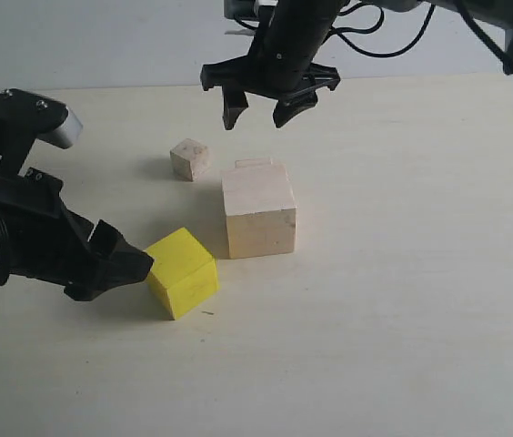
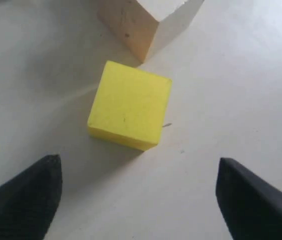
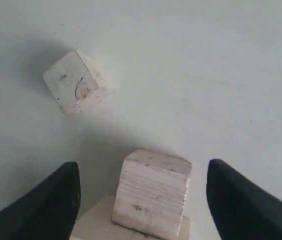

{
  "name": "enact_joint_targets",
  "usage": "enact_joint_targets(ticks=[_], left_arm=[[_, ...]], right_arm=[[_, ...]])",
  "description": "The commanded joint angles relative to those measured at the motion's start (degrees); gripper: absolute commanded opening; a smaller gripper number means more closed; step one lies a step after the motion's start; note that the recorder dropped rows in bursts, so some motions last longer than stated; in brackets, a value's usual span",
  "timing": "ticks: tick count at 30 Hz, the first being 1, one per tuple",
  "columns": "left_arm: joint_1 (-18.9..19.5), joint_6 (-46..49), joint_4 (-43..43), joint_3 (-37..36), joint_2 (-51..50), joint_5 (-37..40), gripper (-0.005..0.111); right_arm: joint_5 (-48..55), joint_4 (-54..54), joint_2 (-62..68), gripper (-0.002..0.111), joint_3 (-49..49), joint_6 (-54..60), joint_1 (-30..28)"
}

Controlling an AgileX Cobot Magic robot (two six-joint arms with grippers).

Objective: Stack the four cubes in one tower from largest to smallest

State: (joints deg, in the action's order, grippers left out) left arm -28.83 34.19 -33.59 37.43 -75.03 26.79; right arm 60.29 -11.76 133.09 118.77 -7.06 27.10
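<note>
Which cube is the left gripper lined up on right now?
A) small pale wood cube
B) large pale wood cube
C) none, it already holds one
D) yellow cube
D: in the left wrist view the yellow cube sits free just ahead of the open left gripper, centred between its fingers. The large wood cube lies beyond it.

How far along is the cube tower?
Nothing stacked yet: large wood cube, yellow cube, small wood cube and smallest cube all rest on the table. Left gripper is open beside the yellow cube; right gripper hovers open above the small ones. All three placements remain.
</note>
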Motion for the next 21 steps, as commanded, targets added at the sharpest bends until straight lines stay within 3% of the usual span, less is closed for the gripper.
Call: enact_joint_targets(ticks=[1, 21], left_arm=[[-0.28, 0.1, 0.04, 0.31, 0.5, 0.05, 0.081], [-0.28, 0.1, 0.04, 0.31, 0.5, 0.05, 0.081]], right_arm=[[0.48, 0.6, 2.07, 0.068, 2.6, -1.09, 0.15], [2.95, -0.21, 8.25, 0.068, 3.26, -0.97, 0.18]])
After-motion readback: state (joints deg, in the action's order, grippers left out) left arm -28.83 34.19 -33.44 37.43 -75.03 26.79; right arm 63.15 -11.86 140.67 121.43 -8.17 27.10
